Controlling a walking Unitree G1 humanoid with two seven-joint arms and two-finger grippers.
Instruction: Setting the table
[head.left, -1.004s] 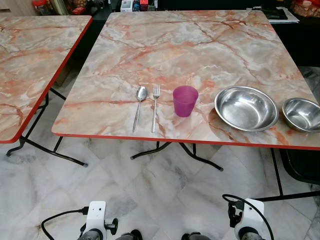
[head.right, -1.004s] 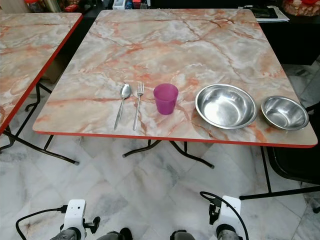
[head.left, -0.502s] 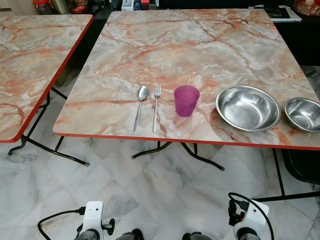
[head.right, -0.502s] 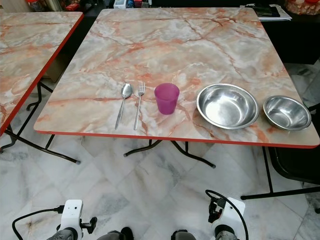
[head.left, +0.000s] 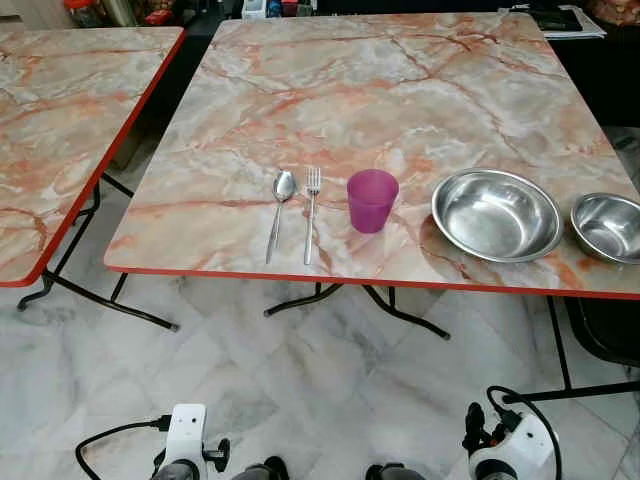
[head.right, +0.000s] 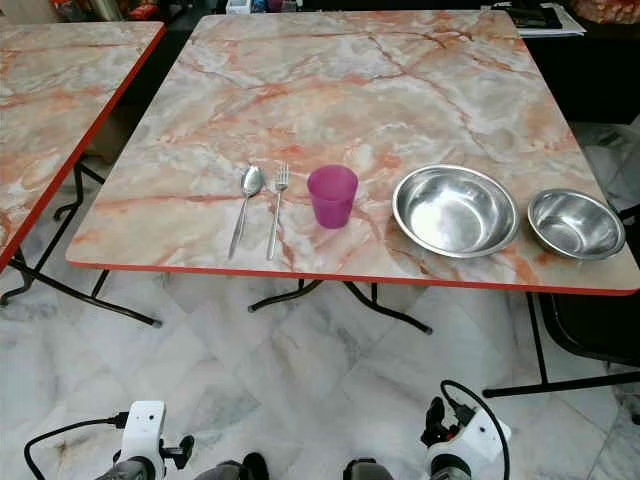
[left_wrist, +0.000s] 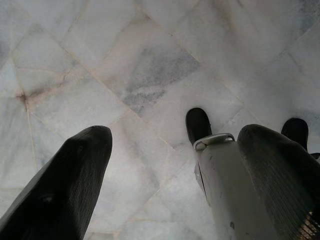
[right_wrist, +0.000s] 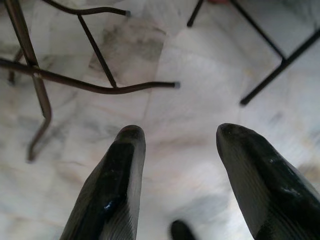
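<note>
My left gripper (left_wrist: 170, 165) and right gripper (right_wrist: 177, 175): fingers spread wide, empty, above the pale marble floor (head.left: 300, 380). Translucent purple plastic cup (head.left: 371, 200): on marble-patterned table (head.left: 400, 90); steel spoon (head.left: 280, 212), fork (head.left: 310, 212) left of cup; two steel bowls (head.left: 496, 215) right.

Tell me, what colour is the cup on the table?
The cup is purple, clearest in the left eye view.

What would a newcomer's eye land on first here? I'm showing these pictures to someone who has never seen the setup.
Most likely the purple cup, the one bright thing on the marble-patterned table, standing near its front edge. To its left lie a spoon and a fork side by side; to its right sit a large steel bowl and a smaller bowl. Both grippers hang low over the tiled floor, fingers apart.
</note>
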